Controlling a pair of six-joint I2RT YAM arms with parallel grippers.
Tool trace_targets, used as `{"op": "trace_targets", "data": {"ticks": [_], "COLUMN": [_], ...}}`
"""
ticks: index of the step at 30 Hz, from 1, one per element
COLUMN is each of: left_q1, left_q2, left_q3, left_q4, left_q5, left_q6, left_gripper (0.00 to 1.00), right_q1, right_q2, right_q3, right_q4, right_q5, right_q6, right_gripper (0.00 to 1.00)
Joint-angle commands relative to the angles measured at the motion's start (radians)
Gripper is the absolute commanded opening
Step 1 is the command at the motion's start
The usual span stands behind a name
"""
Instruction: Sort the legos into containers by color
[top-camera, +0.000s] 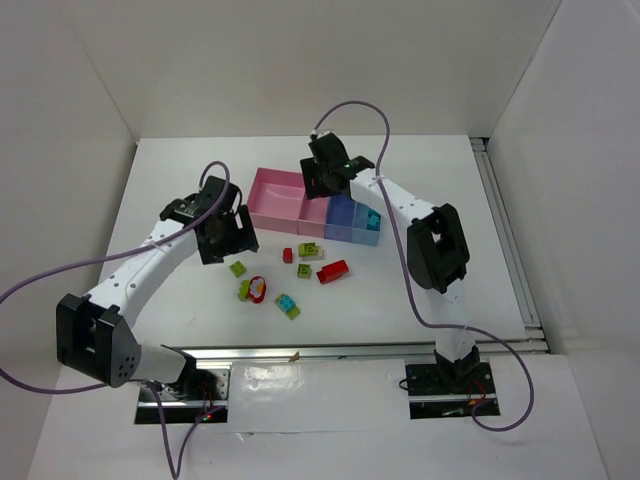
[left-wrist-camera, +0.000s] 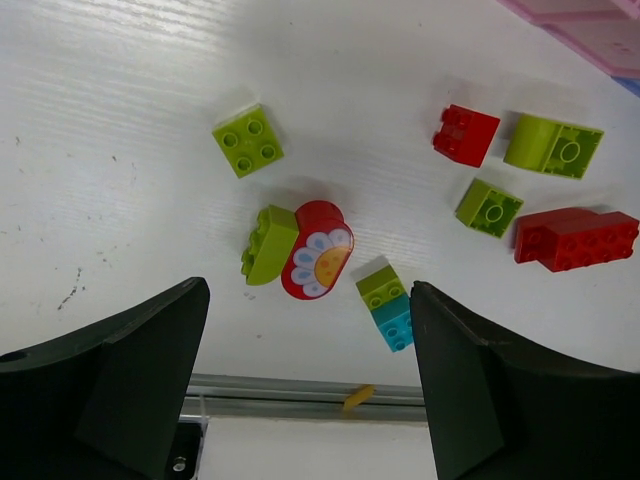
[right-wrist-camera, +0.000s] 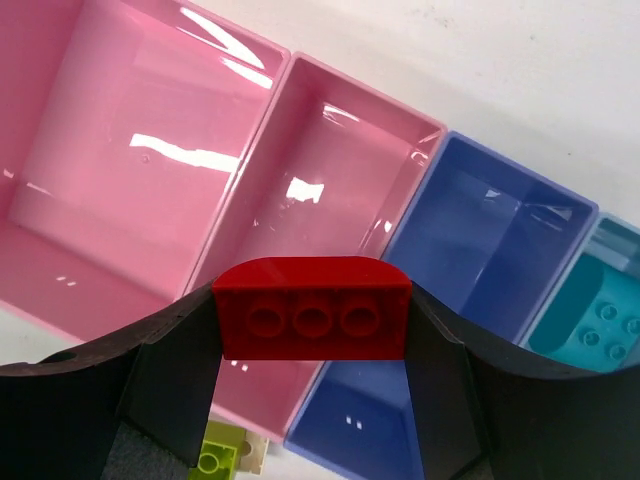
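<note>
We logged the right jaws clenched on a red arched brick (right-wrist-camera: 312, 322), three holes showing, above the small pink bin (right-wrist-camera: 340, 150). The left jaws hung released over loose red, green and teal bricks (left-wrist-camera: 577, 237) on the surface (left-wrist-camera: 120, 150).

— Is there any writing here I can read?
— No. You'll find no legible letters, numbers or brand marks in any view. The only print you can make out is a picture: a white-petalled flower with a yellow centre on the red rounded brick (left-wrist-camera: 316, 262), touching a lime brick (left-wrist-camera: 268, 243) on the table (left-wrist-camera: 120, 120).
</note>
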Motion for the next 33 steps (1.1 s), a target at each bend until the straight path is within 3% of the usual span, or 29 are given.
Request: {"op": "trace_targets", "data": {"ticks": [1, 5, 7, 8, 12, 19, 29, 33], "left_q1": [0.007, -0.019, -0.04, -0.04, -0.074, -0.187, -0.209, -0.209], "left_q2": [0.019, 0.019, 0.019, 0.019, 0.039, 0.108, 0.309, 0.404], "left_q3": [-0.041, -0.103, -0.127, -0.137, -0.165, -0.156, 0.047, 0.135], "left_q4": [0.01, 0.068, 0.081, 0.081, 0.102, 0.102, 0.206, 0.217], "left_q5": [0.039, 0.106, 0.123, 0.123, 0.142, 0.053, 0.048, 0.048], "left_q6": [-0.019, 0.052, 0.072, 0.072, 0.072, 0.026, -0.017, -0.045], "left_gripper": [0.92, 0.94, 0.96, 0.97, 0.96, 0.8, 0.84, 0.78], "right_q1": [-0.001, -0.001, -0.001, -0.001, -0.001, -0.016, -0.128, -0.165], "right_q2": [0.019, 0.067, 0.081, 0.081, 0.09, -0.081, -0.425, -0.511], "right_q3": [0.077, 0.133, 0.133, 0.142, 0.168, 0.053, -0.33, -0.413], "right_q4": [0.0, -0.012, -0.012, -0.012, -0.035, -0.015, 0.007, -0.015], "right_q5": [-0.011, -0.011, -0.023, -0.023, -0.014, 0.063, 0.075, 0.075], "right_q6": [-0.032, -0.041, -0.041, -0.041, -0.041, -0.014, 0.094, 0.114], "right_gripper": [0.62, 0.67, 0.76, 0.86, 1.0, 0.99, 0.91, 0.9]}}
